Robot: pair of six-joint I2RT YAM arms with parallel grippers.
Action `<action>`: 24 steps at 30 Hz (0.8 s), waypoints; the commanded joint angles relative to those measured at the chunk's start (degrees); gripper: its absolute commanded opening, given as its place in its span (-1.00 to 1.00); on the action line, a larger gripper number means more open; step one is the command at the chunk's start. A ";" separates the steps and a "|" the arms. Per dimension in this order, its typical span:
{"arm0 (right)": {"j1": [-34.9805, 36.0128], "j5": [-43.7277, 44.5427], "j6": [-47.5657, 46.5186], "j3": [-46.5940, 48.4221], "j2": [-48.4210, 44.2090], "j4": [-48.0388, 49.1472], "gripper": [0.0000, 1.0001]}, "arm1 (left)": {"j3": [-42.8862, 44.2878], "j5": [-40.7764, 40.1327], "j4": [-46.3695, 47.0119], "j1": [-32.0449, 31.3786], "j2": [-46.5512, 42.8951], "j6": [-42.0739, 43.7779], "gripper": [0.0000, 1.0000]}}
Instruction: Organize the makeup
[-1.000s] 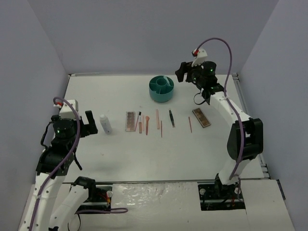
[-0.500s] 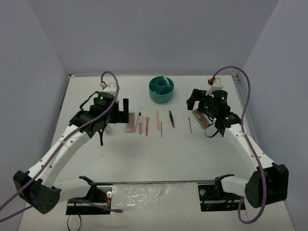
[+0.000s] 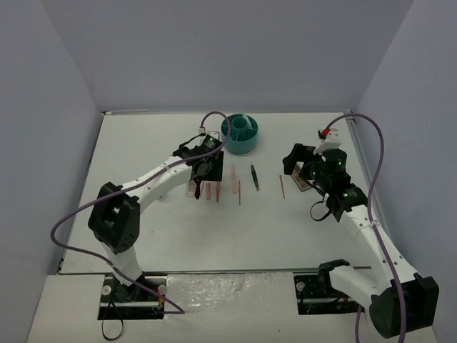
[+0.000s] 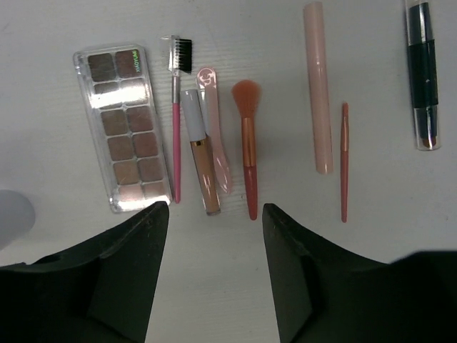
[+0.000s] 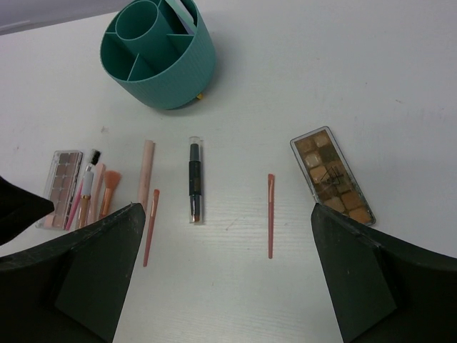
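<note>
The makeup lies in a row on the white table. In the left wrist view I see a brown eyeshadow palette, a pink brow brush, a concealer tube, an orange brush, a pale pink tube, a thin red stick and a dark stick. My left gripper hovers open over the palette end, with nothing between its jaws. My right gripper is wide open and empty above a thin brush, beside the second palette.
The round teal divided cup stands behind the row at the table's back middle. The left arm stretches across the table's left half, and its dark tip shows in the right wrist view. Walls close in the back and both sides.
My left arm has swung right from the bottle's place to above the left palette and brushes, and its jaws have narrowed. My right arm has moved toward the front of the table and slightly right, staying by the right palette.
</note>
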 commanded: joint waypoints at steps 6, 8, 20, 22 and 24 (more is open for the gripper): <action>-0.30 0.40 0.69 -0.37 -0.75 3.18 1.00 | 6.05 1.32 3.29 0.30 7.04 -3.73 -0.37; -0.30 0.45 0.63 -0.49 -0.86 3.18 1.00 | 6.55 1.01 2.87 0.31 8.36 -3.96 -0.45; -0.30 0.66 0.71 -0.88 -0.49 3.19 1.00 | 7.23 1.35 2.05 0.82 12.85 -5.21 -0.51; -0.30 0.66 0.60 -0.96 -0.46 3.24 1.00 | 7.12 0.94 1.83 0.98 13.04 -5.29 -0.52; -0.30 0.62 0.58 -0.96 -0.44 3.19 1.00 | 6.98 0.16 1.63 1.02 13.01 -5.29 -0.51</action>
